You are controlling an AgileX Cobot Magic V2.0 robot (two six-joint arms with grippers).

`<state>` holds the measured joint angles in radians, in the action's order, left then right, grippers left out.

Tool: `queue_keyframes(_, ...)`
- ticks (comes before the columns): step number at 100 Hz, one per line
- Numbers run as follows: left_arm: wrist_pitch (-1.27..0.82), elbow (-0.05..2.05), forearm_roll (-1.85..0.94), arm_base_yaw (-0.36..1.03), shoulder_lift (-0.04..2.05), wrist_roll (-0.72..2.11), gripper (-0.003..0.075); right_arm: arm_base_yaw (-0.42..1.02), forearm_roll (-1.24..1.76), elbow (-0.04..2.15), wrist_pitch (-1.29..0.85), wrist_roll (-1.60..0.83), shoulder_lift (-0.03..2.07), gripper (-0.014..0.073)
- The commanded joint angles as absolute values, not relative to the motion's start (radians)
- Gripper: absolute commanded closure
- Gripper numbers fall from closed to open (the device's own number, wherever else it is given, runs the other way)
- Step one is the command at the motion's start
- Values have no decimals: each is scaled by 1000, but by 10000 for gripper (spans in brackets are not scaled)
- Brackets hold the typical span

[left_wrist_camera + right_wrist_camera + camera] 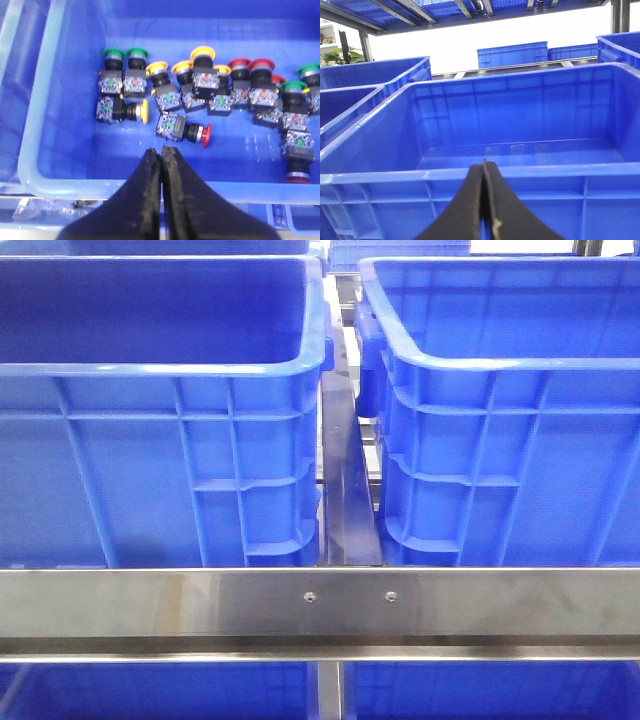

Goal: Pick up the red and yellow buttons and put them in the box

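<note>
Buttons do not show in the front view: two deep blue crates, one left (160, 420) and one right (500, 420), stand side by side behind a steel rail (320, 602). In the left wrist view, red- (184, 131), yellow- (121, 109) and green-capped (112, 70) buttons lie clustered on a blue bin's floor (90, 150), beyond the left tool (161, 152), pressed closed and empty. In the right wrist view, the right tool (484, 167), closed and empty, sits before the box (530, 125).

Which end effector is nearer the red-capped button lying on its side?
Left. The left end effector, shut, hovers just short of the red button. The right end effector, shut, faces an empty blue crate; no buttons show there.
</note>
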<state>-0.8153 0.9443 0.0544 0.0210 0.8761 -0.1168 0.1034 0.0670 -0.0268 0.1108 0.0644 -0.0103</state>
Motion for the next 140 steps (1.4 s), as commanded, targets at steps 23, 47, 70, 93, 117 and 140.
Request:
queue_keyframes(23, -781, 981, 50, 20, 875, -116, 538, 107, 54, -7, 197, 62, -36, 662)
queue_keyframes(47, -788, 981, 43, 20, 875, -118, 223, 107, 54, -7, 197, 62, -36, 662)
queue_keyframes(70, -779, 981, -10, 24, 875, -115, 225, 107, 54, -7, 197, 62, -36, 662)
queue_keyframes(93, -805, 1050, -27, 131, 980, -115, 225, 107, 54, -7, 197, 62, -36, 662)
queue_keyframes(117, -801, 1174, -27, 284, 1203, -126, 225, 107, 54, -7, 197, 62, -36, 662)
queue_keyframes(140, -797, 1323, -23, 341, 1435, -126, 225, 107, 54, -7, 197, 62, -36, 662)
